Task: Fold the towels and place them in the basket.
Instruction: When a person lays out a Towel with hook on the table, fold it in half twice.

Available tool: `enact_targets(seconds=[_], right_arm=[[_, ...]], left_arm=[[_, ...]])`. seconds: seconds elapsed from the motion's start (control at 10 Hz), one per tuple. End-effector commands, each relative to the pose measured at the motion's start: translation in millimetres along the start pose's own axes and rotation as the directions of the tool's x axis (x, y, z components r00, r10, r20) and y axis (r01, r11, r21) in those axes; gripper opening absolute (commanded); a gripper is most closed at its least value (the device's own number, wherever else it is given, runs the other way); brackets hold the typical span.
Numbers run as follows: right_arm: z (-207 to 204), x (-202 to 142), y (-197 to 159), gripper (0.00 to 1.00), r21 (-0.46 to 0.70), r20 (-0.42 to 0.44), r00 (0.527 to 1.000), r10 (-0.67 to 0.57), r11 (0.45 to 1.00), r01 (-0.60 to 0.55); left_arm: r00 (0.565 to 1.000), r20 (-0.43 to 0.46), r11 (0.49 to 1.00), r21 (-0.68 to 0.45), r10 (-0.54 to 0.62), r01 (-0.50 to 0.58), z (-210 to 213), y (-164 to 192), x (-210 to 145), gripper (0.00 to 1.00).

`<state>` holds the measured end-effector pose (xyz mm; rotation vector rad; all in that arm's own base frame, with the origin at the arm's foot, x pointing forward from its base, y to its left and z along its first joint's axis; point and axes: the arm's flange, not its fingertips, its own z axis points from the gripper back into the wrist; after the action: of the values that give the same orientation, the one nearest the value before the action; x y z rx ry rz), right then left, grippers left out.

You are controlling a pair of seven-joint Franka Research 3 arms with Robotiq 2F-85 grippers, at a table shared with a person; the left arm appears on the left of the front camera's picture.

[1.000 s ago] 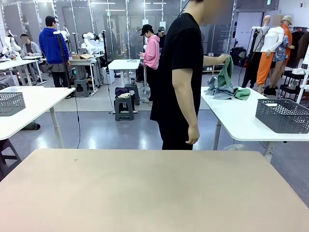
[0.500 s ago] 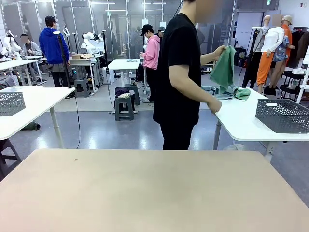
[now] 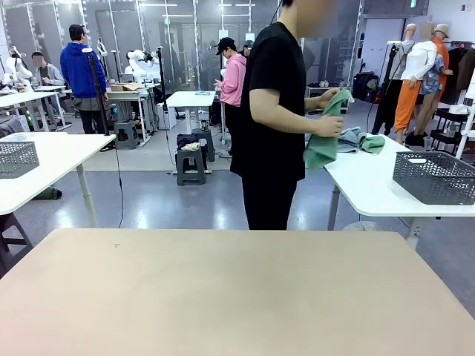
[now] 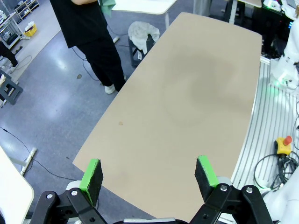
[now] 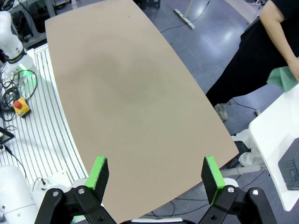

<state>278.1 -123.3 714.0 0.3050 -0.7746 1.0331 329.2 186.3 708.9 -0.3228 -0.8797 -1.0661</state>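
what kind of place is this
Probably a robotics lab or workshop: an open hall with rows of white work tables, a red emergency-stop button by the robot's table, and a person handling towels near a basket.

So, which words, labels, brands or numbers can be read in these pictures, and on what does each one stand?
No text can be read.
Red button on its yellow box: any label is too small to read.
Green towel, dark basket, table: no print visible.
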Motion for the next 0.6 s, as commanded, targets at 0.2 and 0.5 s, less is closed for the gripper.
enact_targets(seconds=[0.2,0.5], right_arm=[[-0.4,-0.5,0.4,1.0,0.001,0.0,1.0,-0.001,1.0,0.001],[-0.4,-0.5,0.4,1.0,0.001,0.0,1.0,-0.001,1.0,0.001]], left_arm=[[1.0,0.005,1.0,-0.004,-0.007,0.007,-0.5,-0.2,0.9,1.0],[1.0,0.005,1.0,-0.004,-0.007,0.007,-0.5,-0.2,0.9,1.0]])
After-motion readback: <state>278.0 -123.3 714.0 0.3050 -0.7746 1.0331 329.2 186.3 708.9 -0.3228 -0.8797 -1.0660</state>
